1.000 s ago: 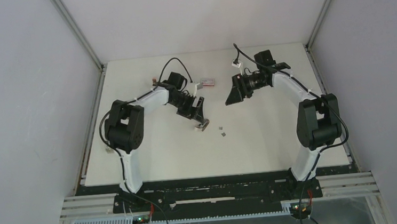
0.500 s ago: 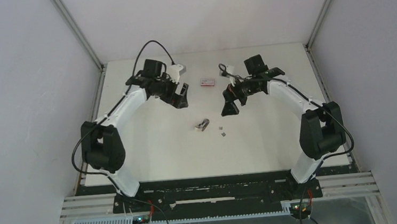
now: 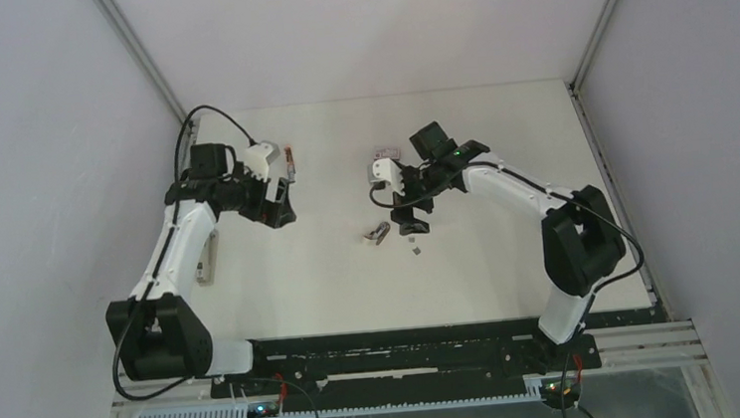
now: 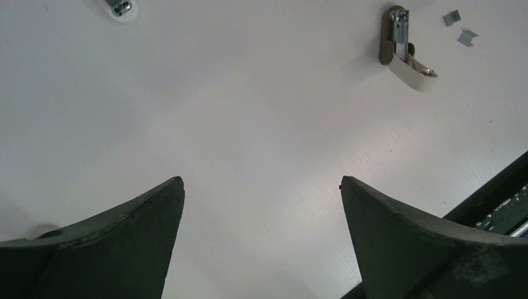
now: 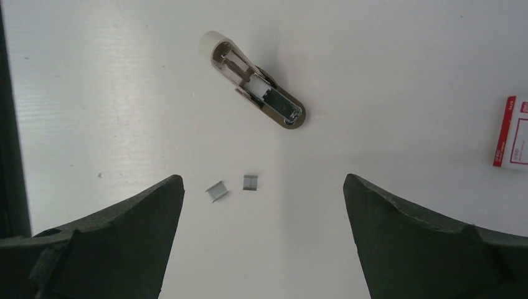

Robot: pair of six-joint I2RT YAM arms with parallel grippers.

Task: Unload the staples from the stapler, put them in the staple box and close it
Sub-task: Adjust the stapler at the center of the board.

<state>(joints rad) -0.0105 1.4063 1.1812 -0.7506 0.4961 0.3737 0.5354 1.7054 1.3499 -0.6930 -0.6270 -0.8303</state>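
The small stapler [image 3: 378,233] lies hinged open on the white table, tan base and white top apart, its metal channel showing [image 5: 258,90]. Two staples lie loose just right of it, one a short grey block [image 5: 217,191] and the other a similar block [image 5: 250,182]. Both of them show from above [image 3: 416,249]. My right gripper [image 5: 263,177] hangs open over the staples, just right of the stapler [image 4: 401,47], with nothing between its fingers. My left gripper [image 4: 261,180] stands open and empty over bare table, far to the stapler's left [image 3: 281,204].
A flat red-and-white box [image 3: 385,153] lies behind the stapler, also at the right edge of the right wrist view [image 5: 513,134]. A small white-and-metal piece [image 4: 118,6] lies beyond the left gripper. A pale long object [image 3: 208,257] rests by the table's left edge.
The left gripper has left the stapler and swung up and away to the far left. The right gripper has come down and left over the staples. Both jaws have opened wider.
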